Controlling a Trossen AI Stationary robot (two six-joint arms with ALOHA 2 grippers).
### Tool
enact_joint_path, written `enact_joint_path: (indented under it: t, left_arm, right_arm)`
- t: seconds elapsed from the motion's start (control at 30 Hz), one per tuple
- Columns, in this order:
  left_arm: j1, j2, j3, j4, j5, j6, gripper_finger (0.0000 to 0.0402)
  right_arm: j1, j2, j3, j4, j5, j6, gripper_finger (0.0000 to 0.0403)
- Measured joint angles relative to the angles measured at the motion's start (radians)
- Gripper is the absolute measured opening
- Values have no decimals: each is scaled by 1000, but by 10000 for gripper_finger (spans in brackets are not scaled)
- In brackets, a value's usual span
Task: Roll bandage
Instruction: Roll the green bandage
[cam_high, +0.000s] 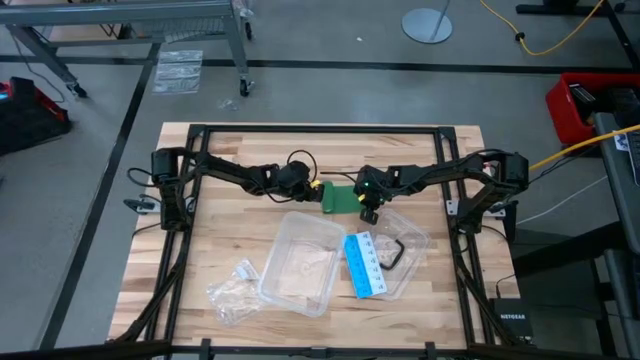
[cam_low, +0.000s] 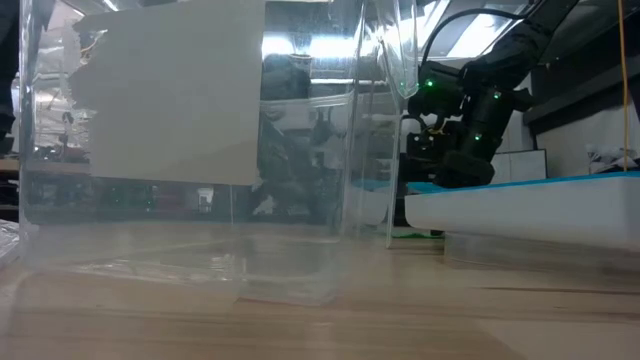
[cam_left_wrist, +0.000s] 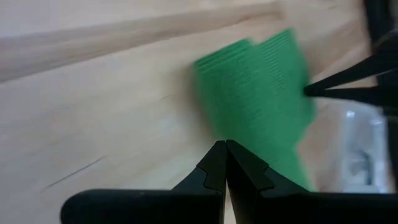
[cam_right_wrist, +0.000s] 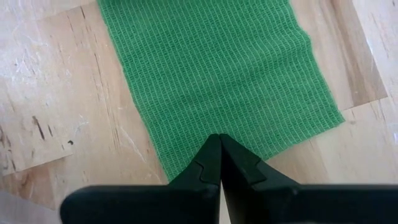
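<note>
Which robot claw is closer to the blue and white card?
The right gripper, shut at the bandage, just past the end of the card. The left gripper is shut across the bandage, farther away.

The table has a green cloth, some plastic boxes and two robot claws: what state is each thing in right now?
Bandage: unrolled, its left end lifted and being folded over.
Left gripper: shut, tips at one edge of the bandage.
Right gripper: shut, tips at the opposite edge of the bandage.
Clear plastic container: open, lid off, looks empty.
Clear lid: lying flat beside the container.
Blue-and-white card: flat, resting on the lid.
Plastic wrapper: crumpled.
</note>
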Motion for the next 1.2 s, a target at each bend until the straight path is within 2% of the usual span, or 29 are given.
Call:
enact_joint_path:
  t: [0.4,0.7,0.97,1.2]
  left_arm:
    - [2,124,66,204,66,-16,1]
    - [25,138,147,195,93,63,1]
    - [50,132,151,197,127,87,1]
    - [75,81,151,102,136,114,1]
  right_arm:
    - [0,0,0,0,0,0,7]
    - [-1,0,1,-9,0,1,7]
    - [-1,-2,3,-36,0,0,7]
    - [-1,-2,3,-39,0,0,7]
